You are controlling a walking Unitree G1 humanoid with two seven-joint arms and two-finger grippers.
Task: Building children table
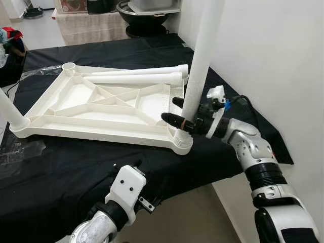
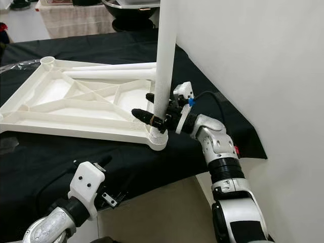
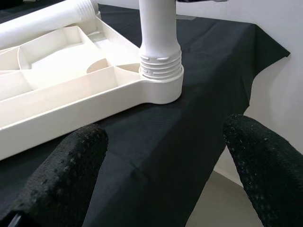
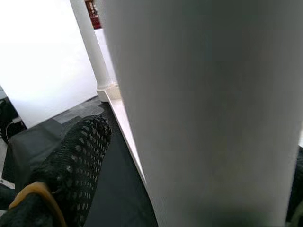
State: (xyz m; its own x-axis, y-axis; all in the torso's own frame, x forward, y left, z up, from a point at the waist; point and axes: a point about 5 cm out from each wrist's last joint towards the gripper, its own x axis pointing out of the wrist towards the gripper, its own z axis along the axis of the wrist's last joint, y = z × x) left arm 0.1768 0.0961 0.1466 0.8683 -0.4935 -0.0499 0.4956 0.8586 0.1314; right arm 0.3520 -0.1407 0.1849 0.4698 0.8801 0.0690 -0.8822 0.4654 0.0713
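A white moulded plastic tabletop (image 1: 101, 109) lay upside down, its ribbed underside facing up, on a counter draped in black cloth (image 1: 76, 167). At the tabletop's corner nearest the white wall (image 1: 273, 61), a tall white plastic leg (image 1: 200, 66) stood upright in its round threaded socket (image 3: 161, 87); the ribbed thread rings of the leg still showed just above the socket rim.

The right claw (image 1: 178, 112) was open around this upright leg low down, just above the socket, one black finger on each side of the tube. In the right wrist view a black finger (image 4: 78, 165) with a dimpled surface lay beside the leg, with an orange band near its base.

Two loose white plastic legs (image 1: 139, 76) lay side by side along the tabletop's far edge. Another white leg (image 1: 11, 112) stood at the tabletop's corner farthest from the wall.

The left claw (image 3: 165, 175) hovered at the counter's near edge, short of the socketed corner, its two black fingers (image 3: 61, 175) spread wide and holding nothing.

A sheet of clear plastic wrap (image 1: 17, 152) lay on the cloth beside the tabletop, on the side away from the wall.
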